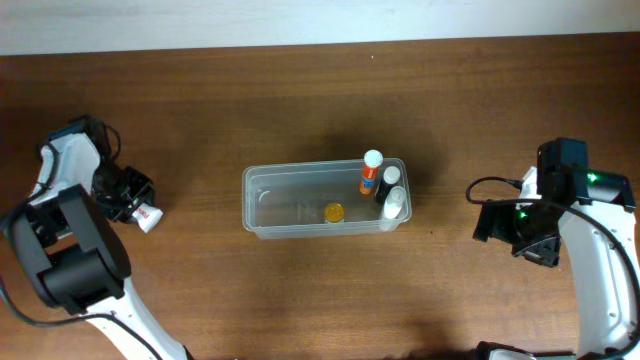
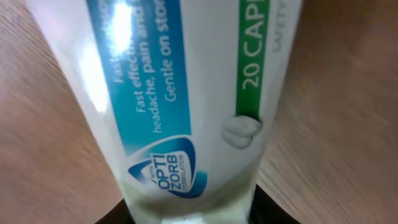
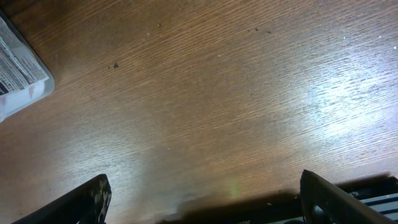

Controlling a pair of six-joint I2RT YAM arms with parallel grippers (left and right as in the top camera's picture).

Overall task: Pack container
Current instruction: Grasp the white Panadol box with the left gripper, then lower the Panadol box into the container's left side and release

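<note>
container: one, clear tub, mid-worktop, between the two arms
bottles in it: three, upright at its right end; one orange, one dark, one white
yellow disc: one, on the tub floor
left gripper: clamped on one white capsule pack, well left of the tub
right gripper: spread wide over bare wood, holding nothing

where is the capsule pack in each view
Overhead: the pack is at far left, at the left gripper, well left of the container.
Left wrist: the pack fills the middle of the picture, close up.
Right wrist: not in it.
Shared landmark: the wooden table, seen in all three views.
</note>
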